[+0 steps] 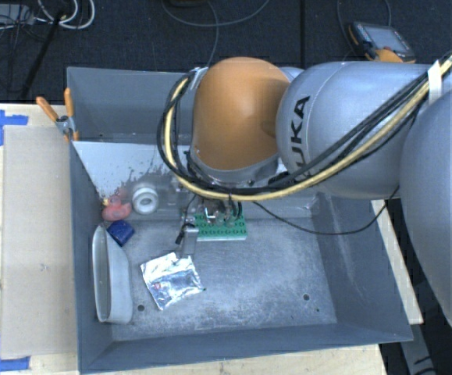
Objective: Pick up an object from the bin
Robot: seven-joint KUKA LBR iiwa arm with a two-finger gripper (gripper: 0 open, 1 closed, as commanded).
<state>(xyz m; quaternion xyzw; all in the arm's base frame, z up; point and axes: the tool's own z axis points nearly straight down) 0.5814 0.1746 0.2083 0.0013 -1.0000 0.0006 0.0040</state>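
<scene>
Gripper [187, 233] hangs low near the middle of the grey bin [288, 287], under the arm's orange cover [233, 116], with the wrist's green board [222, 226] just to its right. Its tip shows as a dark sliver close to the bin floor, and whether the jaws stand wide or narrow cannot be told. The nearest thing is a crumpled silver foil packet [171, 281]. It lies flat on the floor just below and slightly left of the gripper in the frame, apart from it and not under the jaws. To the upper left of the gripper, at the foot of the bin's sloping wall, a pale grey spool [144, 200] lies beside a small pink lump [116, 206], the two touching or nearly so. A blue block [120, 232] sits just below them, and a long white oval dish [110, 276] stands on edge along the left wall.
</scene>
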